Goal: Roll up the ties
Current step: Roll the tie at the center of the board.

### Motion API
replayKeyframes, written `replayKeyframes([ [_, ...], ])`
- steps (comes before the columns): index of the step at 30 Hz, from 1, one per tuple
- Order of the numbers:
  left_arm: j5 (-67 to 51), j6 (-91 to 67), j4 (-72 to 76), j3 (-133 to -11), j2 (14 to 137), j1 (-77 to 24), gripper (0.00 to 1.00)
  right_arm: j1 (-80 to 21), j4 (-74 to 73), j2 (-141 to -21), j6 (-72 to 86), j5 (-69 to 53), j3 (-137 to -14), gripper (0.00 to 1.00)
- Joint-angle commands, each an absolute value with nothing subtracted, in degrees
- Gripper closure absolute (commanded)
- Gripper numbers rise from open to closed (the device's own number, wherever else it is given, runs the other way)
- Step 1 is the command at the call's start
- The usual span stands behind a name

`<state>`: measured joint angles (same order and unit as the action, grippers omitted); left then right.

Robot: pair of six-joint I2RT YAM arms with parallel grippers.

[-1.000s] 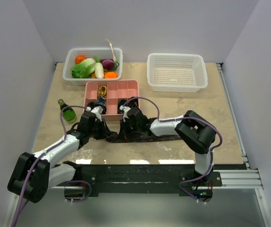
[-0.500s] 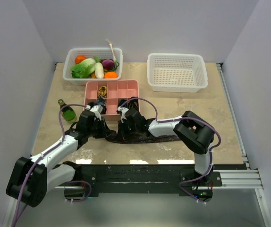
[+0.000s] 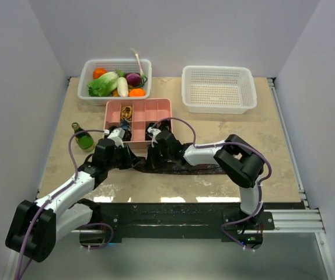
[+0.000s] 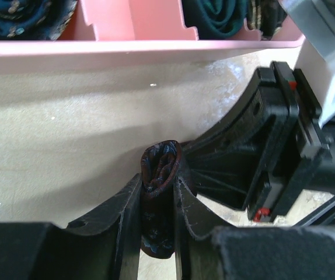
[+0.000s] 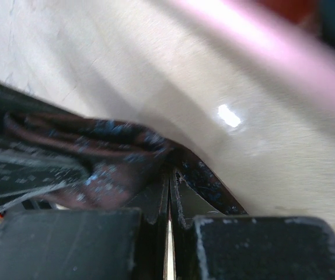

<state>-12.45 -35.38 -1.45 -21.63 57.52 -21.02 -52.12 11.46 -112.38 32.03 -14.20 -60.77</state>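
Observation:
A dark maroon tie with blue dots (image 3: 185, 169) lies as a strip along the near middle of the table. Its left end is rolled into a small coil (image 4: 160, 168). My left gripper (image 3: 126, 158) is shut on that coil, whose end sticks out between the fingers (image 4: 159, 201). My right gripper (image 3: 153, 156) faces the left one from the right, its black body showing in the left wrist view (image 4: 284, 151). Its jaws (image 5: 168, 175) are pressed together at the tie's fabric (image 5: 97, 157), which bunches over the tips.
A pink divided tray (image 3: 166, 105) stands just beyond both grippers, with rolled ties in it (image 4: 220, 13). A green bottle (image 3: 84, 140) stands left of the left gripper. A basket of vegetables (image 3: 87, 73) is at the back left, and a white basket (image 3: 219, 106) at the back right.
The left gripper has risen slightly with the tie's left end. The left arm has stretched out more.

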Motion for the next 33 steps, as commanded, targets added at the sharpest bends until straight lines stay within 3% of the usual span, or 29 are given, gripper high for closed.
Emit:
replayKeyframes([
  [1, -14.6, -35.5, 2.8, -21.5, 58.7, -20.8, 0.95, -47.9, 3.1, -115.5, 29.7, -9.1, -58.6, 1.00],
  [14, -13.9, -32.0, 3.7, -24.2, 68.3, -20.8, 0.96, -46.8, -1.7, -113.3, 20.1, -13.4, -61.8, 1.00],
  [23, -10.6, -29.4, 0.1, -27.5, 69.0, -20.8, 1.00, -46.9, -0.3, -111.0, 20.2, -20.1, -62.3, 1.00],
  [33, -10.7, -28.2, -5.0, -29.8, 68.6, -21.1, 1.00, -47.0, 0.8, -110.3, 22.1, -19.3, -64.7, 1.00],
])
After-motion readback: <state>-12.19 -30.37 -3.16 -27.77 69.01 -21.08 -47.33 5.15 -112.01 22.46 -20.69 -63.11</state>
